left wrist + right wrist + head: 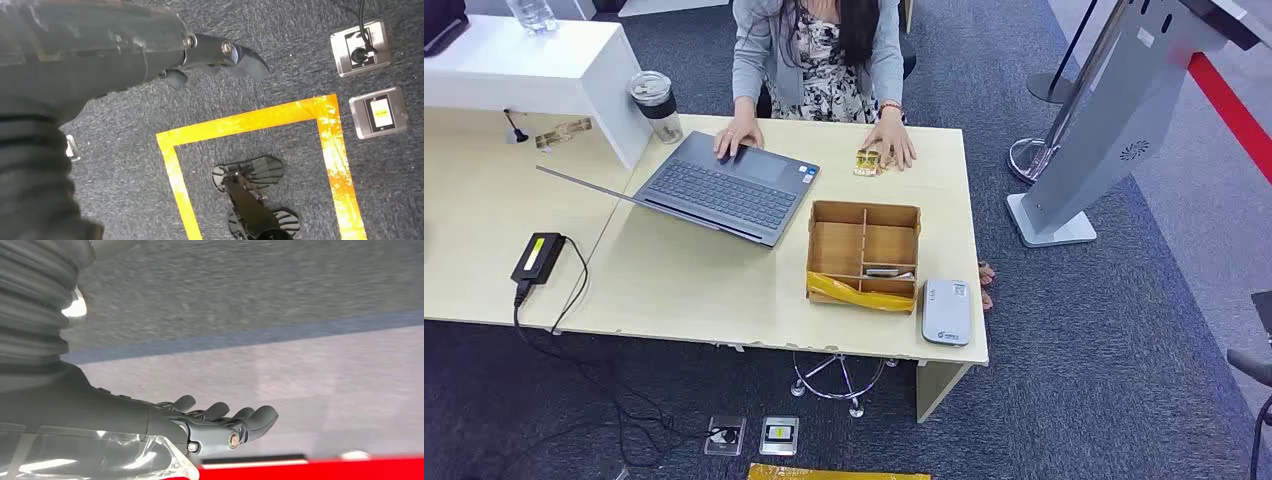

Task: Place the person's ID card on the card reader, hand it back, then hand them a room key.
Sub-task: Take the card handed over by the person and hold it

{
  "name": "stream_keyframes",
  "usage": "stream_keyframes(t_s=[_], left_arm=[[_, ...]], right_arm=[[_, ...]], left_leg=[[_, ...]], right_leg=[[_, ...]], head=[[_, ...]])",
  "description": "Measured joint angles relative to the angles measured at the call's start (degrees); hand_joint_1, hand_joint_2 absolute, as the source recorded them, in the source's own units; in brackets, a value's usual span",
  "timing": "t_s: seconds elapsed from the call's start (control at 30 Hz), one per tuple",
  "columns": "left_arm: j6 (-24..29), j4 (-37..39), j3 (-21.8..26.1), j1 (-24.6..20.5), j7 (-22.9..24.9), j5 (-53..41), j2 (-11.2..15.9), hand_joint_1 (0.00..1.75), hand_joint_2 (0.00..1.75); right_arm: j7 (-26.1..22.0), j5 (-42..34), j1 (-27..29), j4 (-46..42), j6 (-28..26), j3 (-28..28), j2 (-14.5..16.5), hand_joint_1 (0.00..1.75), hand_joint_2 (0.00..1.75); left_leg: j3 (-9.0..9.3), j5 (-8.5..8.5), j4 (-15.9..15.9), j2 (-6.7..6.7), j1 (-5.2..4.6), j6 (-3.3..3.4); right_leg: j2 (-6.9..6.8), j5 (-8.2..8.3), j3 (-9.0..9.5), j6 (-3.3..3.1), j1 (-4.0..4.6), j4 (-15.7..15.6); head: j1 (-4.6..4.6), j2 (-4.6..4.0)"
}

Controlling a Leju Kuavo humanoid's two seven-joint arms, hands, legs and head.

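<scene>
A person sits at the far side of the desk [684, 280]. One of their hands rests on the laptop [724, 185]; the other lies beside a small gold-patterned card [867, 162]. A wooden divider box [864, 225] stands near the front right, with a flat card [882, 271] in one compartment. The white card reader [946, 311] lies just right of the box. My left hand [215, 60] hangs over the carpet, its fingers apart and holding nothing. My right hand [225, 425] also hangs low with its fingers stretched out and nothing in them.
A lidded cup [656, 105] stands behind the laptop and a black power adapter [537, 257] lies at the desk's left. A grey kiosk stand [1114, 110] rises to the right of the desk. Yellow floor tape [250, 122] and floor sockets [360, 47] lie below my left hand.
</scene>
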Motion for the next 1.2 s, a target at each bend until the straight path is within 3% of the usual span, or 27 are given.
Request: stream_keyframes(t_s=[0.3,0.53,0.73,0.9,1.2], left_arm=[[0.0,0.0,-0.7,-0.2,-1.2,-0.9,-0.2,0.00,0.00],[-1.0,0.0,-1.4,-0.4,-1.9,-2.1,-0.4,0.00,0.00],[-0.9,0.0,-2.2,-0.4,-2.7,-2.6,-0.6,0.00,0.00],[-0.8,0.0,-2.7,-0.4,-3.4,-2.8,-0.9,0.00,0.00],[-0.5,0.0,-2.8,-0.3,-2.9,-2.4,-1.0,0.00,0.00]], right_arm=[[6.9,7.3,-4.1,-18.0,1.4,6.8,0.5,0.00,1.75],[7.1,13.6,-8.2,-30.5,2.8,15.7,4.4,0.00,1.75],[4.0,17.5,-9.2,-32.0,-0.6,21.8,10.5,0.00,1.75],[-1.2,21.0,-10.5,-28.4,-5.8,25.2,15.3,0.00,1.75],[-2.9,23.3,-10.9,-23.5,-8.4,27.9,20.4,0.00,1.75]], left_leg=[[-0.02,0.04,0.0,-0.13,0.03,-0.01],[-0.03,0.10,0.0,-0.22,0.09,-0.09],[-0.07,0.12,0.0,-0.30,0.13,-0.11],[-0.09,0.12,0.0,-0.32,0.14,-0.11],[-0.09,0.12,0.0,-0.31,0.14,-0.11]], right_leg=[[-0.09,0.00,0.02,0.00,0.03,0.1],[-0.16,-0.01,-0.02,-0.02,0.10,0.1],[-0.21,-0.01,-0.05,-0.02,0.14,0.1],[-0.24,-0.02,-0.07,-0.04,0.15,0.1],[-0.20,-0.02,-0.09,-0.04,0.15,0.1]], head=[[0.04,0.00],[0.04,0.00],[0.03,0.00],[0.04,0.00],[0.05,0.00]])
